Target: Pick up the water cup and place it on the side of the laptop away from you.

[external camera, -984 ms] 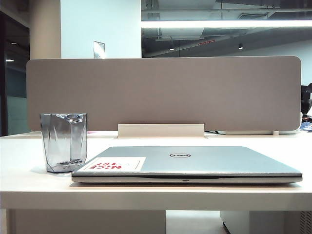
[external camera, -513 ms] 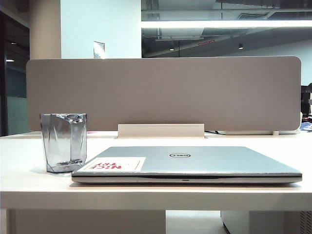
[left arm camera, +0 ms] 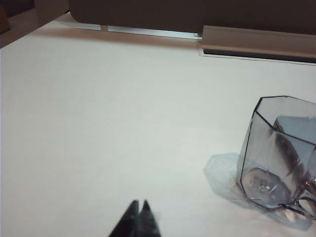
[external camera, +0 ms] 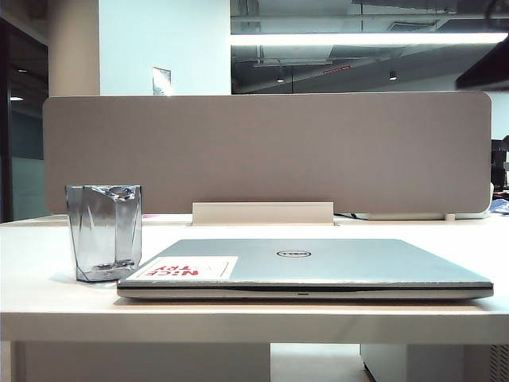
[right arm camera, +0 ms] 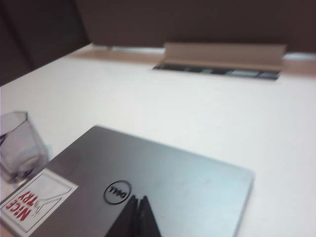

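Observation:
The water cup (external camera: 103, 232), a clear grey-tinted faceted tumbler, stands upright on the table just left of the laptop (external camera: 306, 267). The laptop is closed, silver, with a round logo and a red-lettered white sticker at its near-left corner. My left gripper (left arm camera: 139, 202) is shut and empty, hovering over bare table, apart from the cup (left arm camera: 279, 158). My right gripper (right arm camera: 138, 198) is shut and empty, high up toward the laptop's right end. The cup (right arm camera: 19, 145) shows off to one side. A dark part of the right arm (external camera: 487, 70) shows in the exterior view's top right corner.
A long grey partition panel (external camera: 266, 151) closes off the far edge of the white table (external camera: 238, 322). A low white cable box (external camera: 262, 212) sits at the panel's foot behind the laptop. Bare tabletop lies between the laptop and the panel.
A dark part of the right arm has come into the top right corner of the exterior view. The cup and laptop have not moved.

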You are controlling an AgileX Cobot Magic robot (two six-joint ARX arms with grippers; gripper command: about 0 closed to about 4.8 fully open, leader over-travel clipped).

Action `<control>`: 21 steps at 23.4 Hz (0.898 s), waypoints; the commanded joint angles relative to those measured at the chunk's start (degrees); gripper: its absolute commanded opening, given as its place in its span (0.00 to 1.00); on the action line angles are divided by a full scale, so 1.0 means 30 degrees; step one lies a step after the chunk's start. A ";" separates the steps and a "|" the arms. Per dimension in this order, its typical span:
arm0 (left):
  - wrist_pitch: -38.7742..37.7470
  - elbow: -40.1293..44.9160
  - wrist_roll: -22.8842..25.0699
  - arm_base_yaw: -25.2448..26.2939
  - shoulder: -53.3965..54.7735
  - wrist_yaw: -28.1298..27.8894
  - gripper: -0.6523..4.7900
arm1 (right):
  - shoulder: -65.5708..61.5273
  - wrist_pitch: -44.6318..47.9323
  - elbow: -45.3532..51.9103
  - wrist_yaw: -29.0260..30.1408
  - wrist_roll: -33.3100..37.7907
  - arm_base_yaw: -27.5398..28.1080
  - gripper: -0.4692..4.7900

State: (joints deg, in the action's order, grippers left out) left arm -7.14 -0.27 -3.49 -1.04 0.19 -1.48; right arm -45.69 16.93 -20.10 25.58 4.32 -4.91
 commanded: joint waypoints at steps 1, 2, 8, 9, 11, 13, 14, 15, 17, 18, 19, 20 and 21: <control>0.0109 -0.0058 0.0007 -0.0022 0.0015 0.0073 0.11 | -0.1632 0.0583 -0.0925 0.0073 0.0051 -0.1202 0.07; 0.0109 -0.0058 0.0007 -0.0022 0.0015 0.0073 0.11 | -0.2164 0.0612 -0.1209 0.0080 0.0051 -0.1559 0.07; 0.0117 -0.0058 0.0007 -0.0022 0.0015 0.0073 0.11 | -0.6397 0.0627 -0.3767 0.0270 0.0044 -0.3672 0.07; 0.0117 -0.0058 0.0007 -0.0022 0.0015 0.0073 0.11 | -0.7351 0.0765 -0.4335 0.1086 0.0036 -0.3883 0.08; 0.0117 -0.0058 0.0007 -0.0022 0.0015 0.0073 0.11 | -0.8415 0.1188 -0.4896 0.2514 0.0044 -0.4065 0.08; 0.0117 -0.0058 0.0007 -0.0022 0.0015 0.0073 0.11 | -0.9457 0.1639 -0.5421 0.3657 0.0044 -0.4226 0.08; 0.0117 -0.0058 0.0007 -0.0022 0.0015 0.0073 0.11 | -0.9850 0.1719 -0.5639 0.4014 0.0044 -0.4313 0.08; 0.0117 -0.0058 0.0007 -0.0022 0.0015 0.0073 0.11 | -1.0790 0.1800 -0.6127 0.4626 0.0022 -0.4473 0.10; 0.0117 -0.0058 0.0007 -0.0022 0.0015 0.0073 0.11 | -1.1897 0.1887 -0.6637 0.5115 0.0000 -0.4794 0.21; 0.0117 -0.0058 0.0007 -0.0022 0.0015 0.0073 0.11 | -1.2356 0.1909 -0.6848 0.5231 0.0000 -0.4954 0.25; 0.0124 -0.0058 0.0007 -0.0015 0.0015 0.0073 0.11 | -1.2728 0.1916 -0.7001 0.5231 -0.0007 -0.5129 0.28; 0.0124 -0.0058 0.0007 -0.0022 0.0015 0.0073 0.11 | -1.3566 0.2033 -0.7351 0.5231 -0.0015 -0.5523 0.32; 0.0124 -0.0058 0.0007 -0.0015 0.0015 0.0073 0.11 | -1.3821 0.2033 -0.7453 0.5238 -0.0015 -0.5646 0.33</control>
State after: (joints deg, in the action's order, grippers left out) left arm -7.14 -0.27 -3.49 -1.04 0.16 -1.48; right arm -86.41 22.04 -41.80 40.69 4.27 -21.15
